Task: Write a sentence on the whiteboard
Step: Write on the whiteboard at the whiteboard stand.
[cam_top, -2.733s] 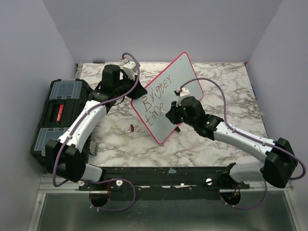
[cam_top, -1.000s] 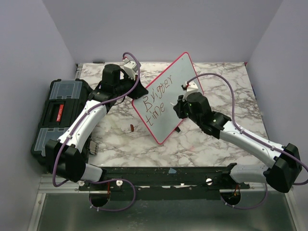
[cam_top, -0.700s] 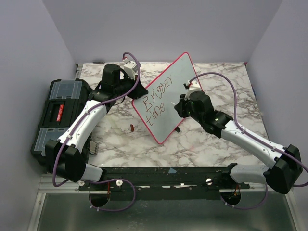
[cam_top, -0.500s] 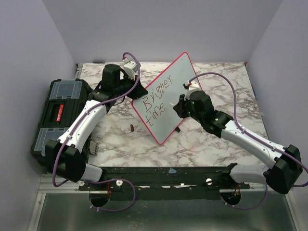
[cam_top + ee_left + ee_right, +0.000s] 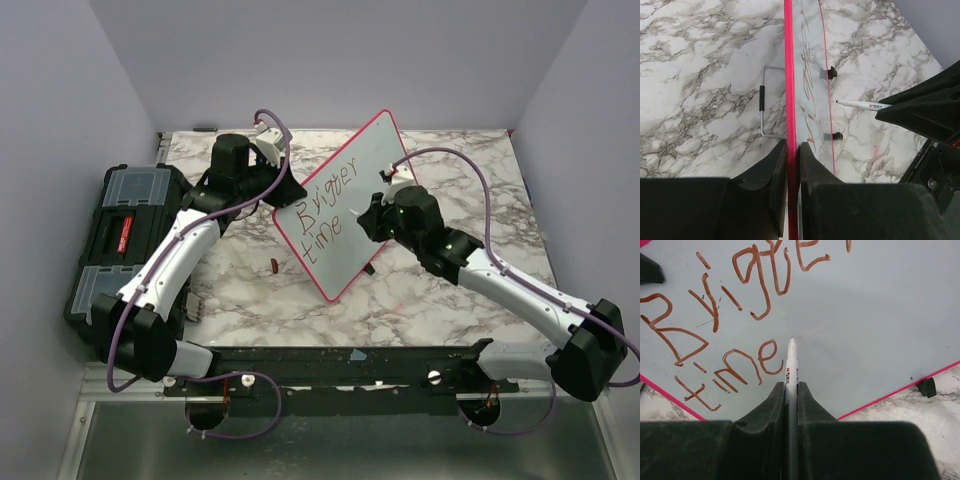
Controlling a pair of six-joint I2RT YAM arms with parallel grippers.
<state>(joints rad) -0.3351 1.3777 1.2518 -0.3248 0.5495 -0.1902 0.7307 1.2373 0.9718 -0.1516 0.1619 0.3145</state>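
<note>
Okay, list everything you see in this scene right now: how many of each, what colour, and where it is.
whiteboard: one, pale grey-white with a red-pink frame, propped at mid-table
sentence: two lines, reddish-brown, on the whiteboard's near half, roughly "Brigger time"
marker: one, white, tip at the board just after "time"
toolbox: one, black with clear lid compartments, at the table's left edge
wire stand: one, grey with a black sleeve, on the table behind the board
small piece: one, red, on the table left of the board; too small to identify
table: one, white and grey marble
left gripper: one, black, clamped on the whiteboard's edge
right gripper: one, black, closed on the marker
</note>
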